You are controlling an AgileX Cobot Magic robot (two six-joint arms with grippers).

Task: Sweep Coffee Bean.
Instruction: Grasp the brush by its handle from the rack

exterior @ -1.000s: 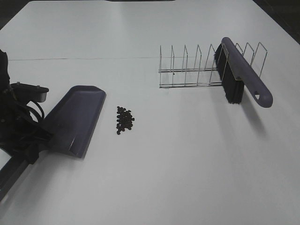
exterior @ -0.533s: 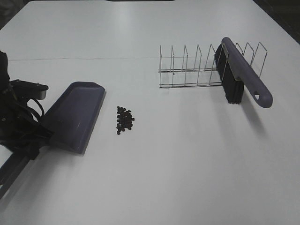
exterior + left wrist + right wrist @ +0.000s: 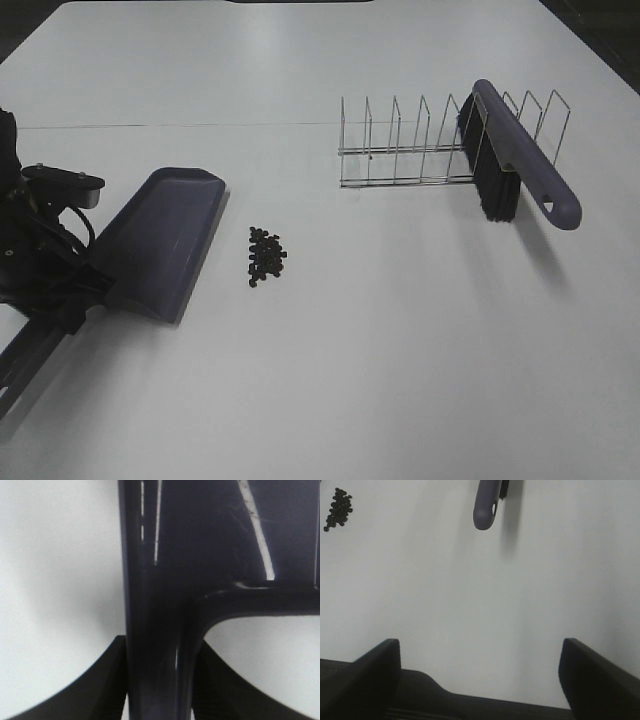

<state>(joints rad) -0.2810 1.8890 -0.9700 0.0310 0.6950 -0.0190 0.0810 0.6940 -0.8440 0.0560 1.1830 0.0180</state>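
Dark brown beans (image 3: 265, 256) sit in one tight cluster on the white worktop (image 3: 400, 350), left of centre in the high view; a few strays lie at the cluster's edges, all flat on the surface; nothing touches them. The right wrist view catches the same cluster (image 3: 338, 509) far off to one side.

Just left of the beans is the purple-grey dustpan (image 3: 165, 240); its long open lip faces the cluster, with a clear strip of worktop between lip and beans. Pan is angled, handle end toward the left arm; can't tell if the lip rests on the worktop or hangs just above it.

Left claw (image 3: 75, 302) is clamped on the dustpan handle; in the left wrist view the handle (image 3: 160, 605) runs straight between the black fingers (image 3: 100, 685), both pressed against its sides.

Well right of the beans, a wire rack (image 3: 400, 150) stands on the worktop; the brush (image 3: 520, 165) lies tilted across its right end, black bristles down, purple handle sticking out past the rack toward the near right. Handle tip with its hanging hole shows in the right wrist view (image 3: 485, 505).

Right claw (image 3: 480, 675) is spread wide, holding nothing, over bare worktop; well short of the brush handle; not seen in the high view.
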